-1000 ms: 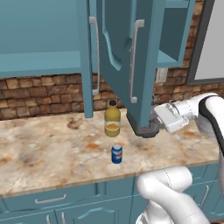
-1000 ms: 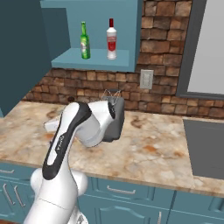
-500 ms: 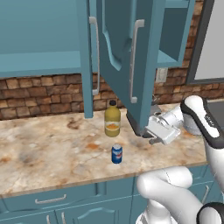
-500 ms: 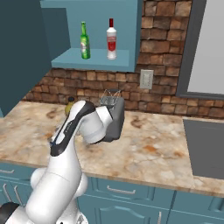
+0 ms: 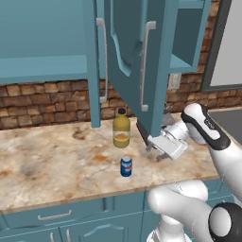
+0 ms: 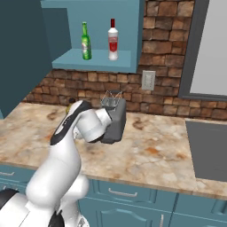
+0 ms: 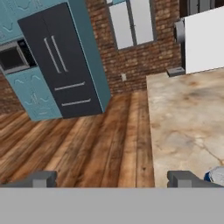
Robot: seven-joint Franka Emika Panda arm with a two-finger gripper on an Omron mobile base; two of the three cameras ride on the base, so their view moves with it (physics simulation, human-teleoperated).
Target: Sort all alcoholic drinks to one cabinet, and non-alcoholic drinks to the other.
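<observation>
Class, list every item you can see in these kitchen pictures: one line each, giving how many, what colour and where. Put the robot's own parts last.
Juice bottle: one, yellow-orange, black cap, on counter by the brick wall.
Soda can: one, blue, on counter in front of the juice bottle.
Green bottle: one, slim, on open cabinet shelf.
Clear bottle: one, red cap and label, on same shelf, right of green bottle.
Cabinet doors: teal, open above counter.
Counter: one, marbled beige.
Wall outlets: two, pale, on brick walls.
Fridge: one, dark, across wooden floor.
Gripper: one, open, holding nothing, right of the can.
</observation>
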